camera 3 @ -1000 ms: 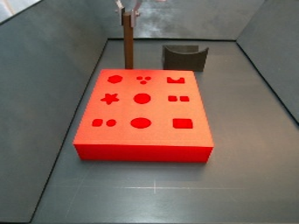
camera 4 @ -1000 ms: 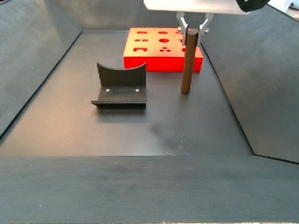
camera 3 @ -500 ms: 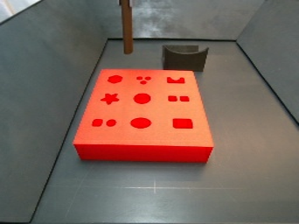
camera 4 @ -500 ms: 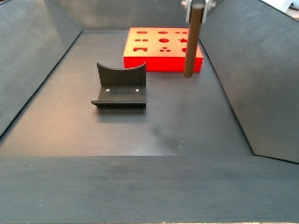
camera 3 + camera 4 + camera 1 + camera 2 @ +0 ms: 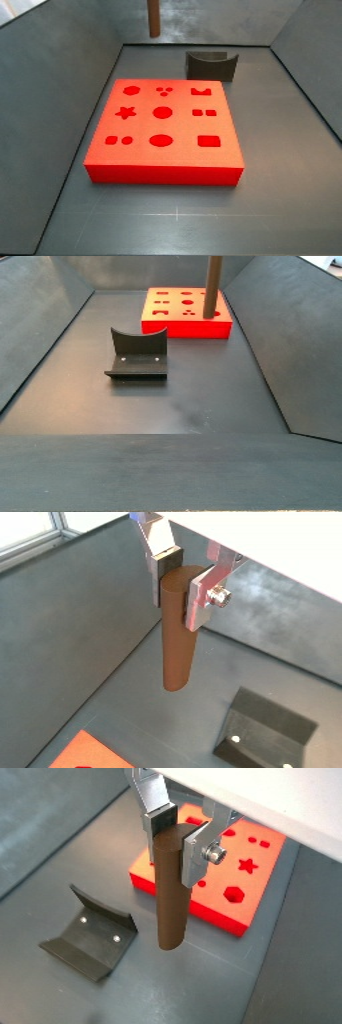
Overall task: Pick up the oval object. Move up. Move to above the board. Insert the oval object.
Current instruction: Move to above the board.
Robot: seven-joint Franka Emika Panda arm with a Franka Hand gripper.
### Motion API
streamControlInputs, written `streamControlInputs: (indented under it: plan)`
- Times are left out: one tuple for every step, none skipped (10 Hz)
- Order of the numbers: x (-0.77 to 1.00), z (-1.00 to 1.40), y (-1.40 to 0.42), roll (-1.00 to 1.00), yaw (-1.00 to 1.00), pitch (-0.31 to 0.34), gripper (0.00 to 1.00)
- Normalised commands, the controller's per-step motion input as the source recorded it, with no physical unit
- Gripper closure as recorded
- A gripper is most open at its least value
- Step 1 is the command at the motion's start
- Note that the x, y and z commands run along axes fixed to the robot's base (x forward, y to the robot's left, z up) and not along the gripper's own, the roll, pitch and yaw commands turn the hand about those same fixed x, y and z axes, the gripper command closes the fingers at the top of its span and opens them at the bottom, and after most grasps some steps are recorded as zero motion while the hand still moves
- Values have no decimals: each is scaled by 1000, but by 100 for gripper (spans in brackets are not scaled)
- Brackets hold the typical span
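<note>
My gripper point(image 5: 181, 590) is shut on the top of the oval object point(image 5: 175, 652), a tall slim brown peg that hangs upright below the fingers in both wrist views point(image 5: 168, 908). The gripper point(image 5: 178, 843) holds it high above the floor, beside the board's far edge. In both side views only the peg's lower part shows at the top edge point(image 5: 152, 20) point(image 5: 214, 286); the gripper itself is out of those views. The bright red board point(image 5: 185, 128) with dark cut-out holes lies flat on the floor point(image 5: 187, 328) point(image 5: 221, 918); one corner shows in a wrist view point(image 5: 87, 752).
The dark fixture point(image 5: 211, 65) stands on the floor beyond the board, also in the other views point(image 5: 136, 353) point(image 5: 87, 938) point(image 5: 267, 727). Grey walls point(image 5: 80, 50) enclose the dark floor point(image 5: 187, 406).
The gripper has risen with the peg: the peg's lower end has left the floor and moved up. The fingers have gone out of both side views.
</note>
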Motion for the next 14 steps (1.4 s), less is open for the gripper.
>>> streamControlInputs:
  plan:
    - [117, 910, -91, 119, 32, 63, 100]
    - [57, 607, -55, 94, 35, 78, 100]
    - [40, 488, -40, 84, 36, 77, 100]
    - [24, 256, -26, 65, 35, 75, 100]
    - [162, 114, -1000, -332, 890, 313, 100]
    - [167, 81, -1000, -316, 838, 301, 100]
    - [191, 90, -1000, -178, 542, 268, 100]
    - [204, 83, -1000, -126, 337, 219, 100]
    - [207, 87, -1000, -48, 206, 168, 100]
    - [211, 94, -1000, -11, 122, 128, 100]
    - [226, 93, -1000, -4, 51, 106, 100]
    - [246, 102, -1000, 12, 28, 110, 100]
    - [242, 92, -851, 16, 23, 120, 100]
    - [196, 64, -574, 29, 18, 125, 100]
